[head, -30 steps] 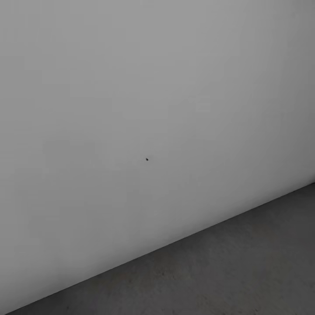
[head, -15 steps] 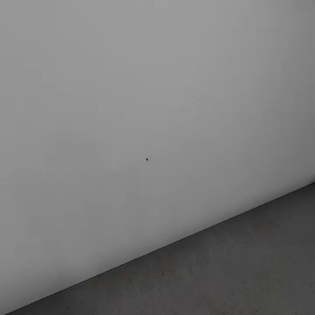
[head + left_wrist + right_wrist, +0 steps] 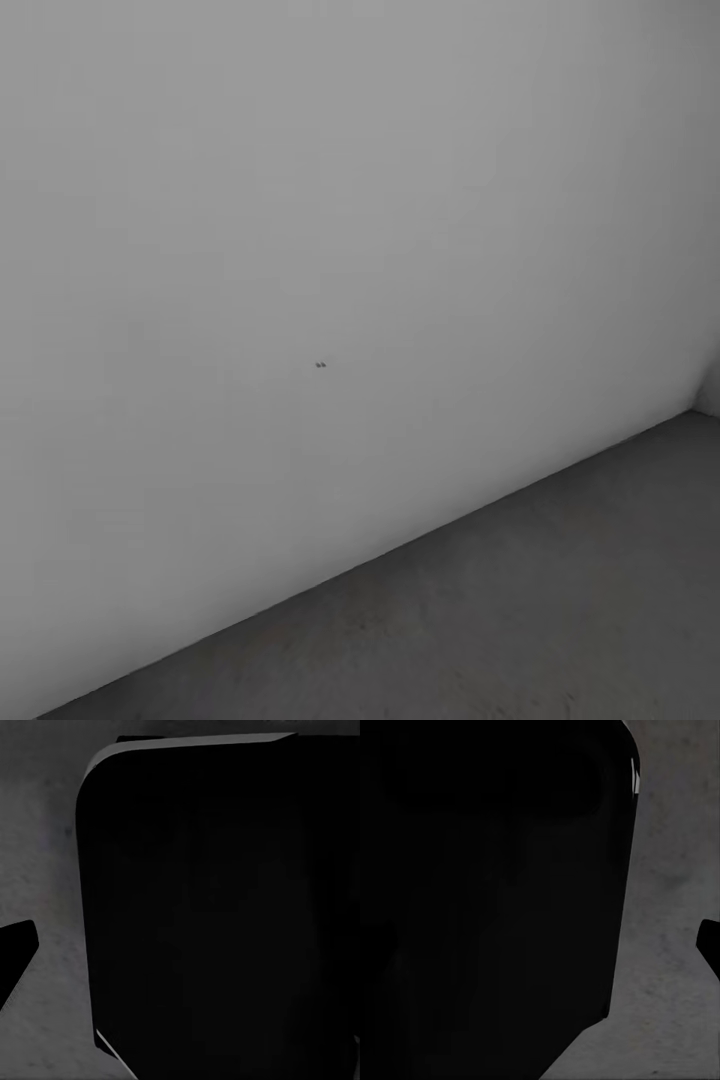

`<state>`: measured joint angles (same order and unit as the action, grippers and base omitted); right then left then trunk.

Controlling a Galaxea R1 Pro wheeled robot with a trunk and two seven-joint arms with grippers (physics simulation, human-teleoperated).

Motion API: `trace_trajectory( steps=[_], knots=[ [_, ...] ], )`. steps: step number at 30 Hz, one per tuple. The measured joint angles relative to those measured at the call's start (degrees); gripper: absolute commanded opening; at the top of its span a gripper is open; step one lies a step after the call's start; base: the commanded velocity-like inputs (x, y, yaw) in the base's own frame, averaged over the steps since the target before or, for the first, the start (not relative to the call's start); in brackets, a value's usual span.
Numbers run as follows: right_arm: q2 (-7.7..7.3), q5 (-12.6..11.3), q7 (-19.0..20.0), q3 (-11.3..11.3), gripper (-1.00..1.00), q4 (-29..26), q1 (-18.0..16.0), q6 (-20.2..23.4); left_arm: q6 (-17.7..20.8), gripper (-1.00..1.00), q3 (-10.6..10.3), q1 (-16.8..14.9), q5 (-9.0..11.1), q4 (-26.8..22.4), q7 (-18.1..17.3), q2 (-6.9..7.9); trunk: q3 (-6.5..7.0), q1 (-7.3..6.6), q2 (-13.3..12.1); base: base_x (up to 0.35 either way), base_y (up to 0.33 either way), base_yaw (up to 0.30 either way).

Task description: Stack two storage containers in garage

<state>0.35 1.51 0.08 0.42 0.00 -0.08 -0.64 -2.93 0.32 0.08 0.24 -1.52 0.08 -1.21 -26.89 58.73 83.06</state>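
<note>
The two storage containers are out of view. In the head view I face a plain pale grey wall (image 3: 300,200) of the garage, which meets the dark grey concrete floor (image 3: 550,620) along a slanting line. In the left wrist view one dark fingertip (image 3: 16,956) of my left gripper (image 3: 180,967) sits far out at the frame's edge over the floor (image 3: 45,855). The other finger is lost against my black body (image 3: 217,907). The right wrist view likewise has one fingertip (image 3: 709,945) of my right gripper (image 3: 540,945) at the edge. Both look spread wide, with nothing between them.
A small dark speck (image 3: 320,365) marks the wall. A corner with a second pale wall (image 3: 710,390) shows at the right edge. My black body (image 3: 487,900) takes up most of the right wrist view, beside bare concrete floor (image 3: 675,870).
The head view has shifted: the speck sits slightly further left, the wall's foot line slants slightly more steeply, and the wall corner has come in at the right. That is the camera turning.
</note>
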Motion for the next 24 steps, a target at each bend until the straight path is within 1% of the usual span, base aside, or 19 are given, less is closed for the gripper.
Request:
trace_trajectory(
  steps=[18,24],
  knots=[
    [0.07,0.0,0.0,0.0,1.0,0.0,0.0,-0.1,0.0,1.0,0.0,0.0,0.0,0.0,0.0,-0.01,0.0,0.0,0.0,0.0,0.0,-0.248],
    [0.09,0.0,0.0,-0.1,1.0,0.0,0.0,-1.1,0.0,1.0,0.0,0.0,0.0,0.0,0.0,-0.02,0.0,0.0,0.0,0.0,0.0,-0.253]
  ],
)
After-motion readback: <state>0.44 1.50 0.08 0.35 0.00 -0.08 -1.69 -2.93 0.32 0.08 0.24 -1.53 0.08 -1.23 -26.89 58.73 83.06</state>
